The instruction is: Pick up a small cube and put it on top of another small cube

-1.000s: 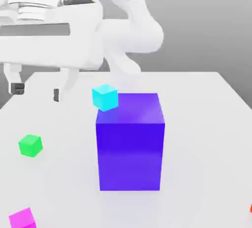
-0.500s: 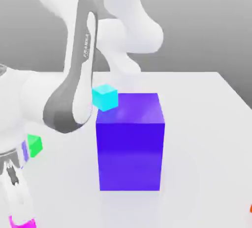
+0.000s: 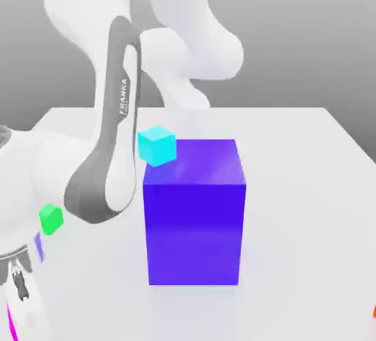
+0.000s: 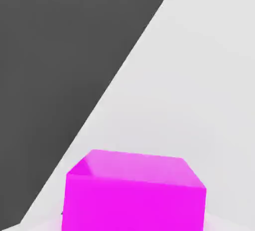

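My gripper (image 3: 17,316) is down at the table's near corner on the exterior view's left, with the white arm (image 3: 110,163) arched over it. A thin strip of the magenta cube (image 3: 10,323) shows beside the hand. The hand view has the magenta cube (image 4: 134,191) very close, resting on the white table (image 4: 199,100) near its edge. The gripper is shut on this cube. A small green cube (image 3: 51,219) lies on the table just behind the arm. A small cyan cube (image 3: 156,145) sits on the top left corner of the big blue block.
A tall blue-violet block (image 3: 194,211) stands in the middle of the white table (image 3: 308,185). An orange sliver (image 3: 374,312) shows at the exterior view's right edge. The table edge and dark floor (image 4: 60,51) lie close to the magenta cube.
The arm has swung from high at the back left down to the near left corner. The gripper was open and has shut at the magenta cube. No other cube has moved.
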You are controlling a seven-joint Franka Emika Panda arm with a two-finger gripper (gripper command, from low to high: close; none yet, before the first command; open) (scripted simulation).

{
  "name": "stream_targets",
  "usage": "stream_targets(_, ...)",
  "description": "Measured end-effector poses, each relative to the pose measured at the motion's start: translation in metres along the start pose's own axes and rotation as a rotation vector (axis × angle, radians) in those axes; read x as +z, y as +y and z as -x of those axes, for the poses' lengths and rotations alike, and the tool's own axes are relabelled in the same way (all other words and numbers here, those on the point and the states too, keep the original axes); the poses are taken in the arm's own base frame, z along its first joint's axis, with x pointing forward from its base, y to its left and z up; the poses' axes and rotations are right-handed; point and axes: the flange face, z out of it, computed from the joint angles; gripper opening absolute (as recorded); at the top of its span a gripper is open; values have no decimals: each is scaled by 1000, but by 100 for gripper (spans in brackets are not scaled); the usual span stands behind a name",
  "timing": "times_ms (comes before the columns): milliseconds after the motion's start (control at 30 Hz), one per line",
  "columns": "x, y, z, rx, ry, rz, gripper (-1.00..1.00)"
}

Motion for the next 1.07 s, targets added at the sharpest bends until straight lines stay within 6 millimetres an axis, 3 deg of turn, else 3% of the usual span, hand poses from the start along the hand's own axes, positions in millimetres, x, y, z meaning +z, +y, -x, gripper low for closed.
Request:
stream_targets(200, -31, 69, -74, 257, 70, 4, -100)
stream_targets(367, -46, 141, -124, 501, 75, 3, -100)
stream_targets(467, -48, 187, -144, 648, 53, 4, -100)
stream_targets(600, -44, 234, -141, 793, -4, 6, -100)
stream_targets(667, -37, 243, -139, 826, -23, 6, -100)
stream_targets(967, 17, 245, -137, 835, -29, 6, -100)
stream_targets(1000, 23, 247, -137, 837, -28, 7, 100)
stream_targets(1067, 23, 247, -137, 837, -28, 7, 100)
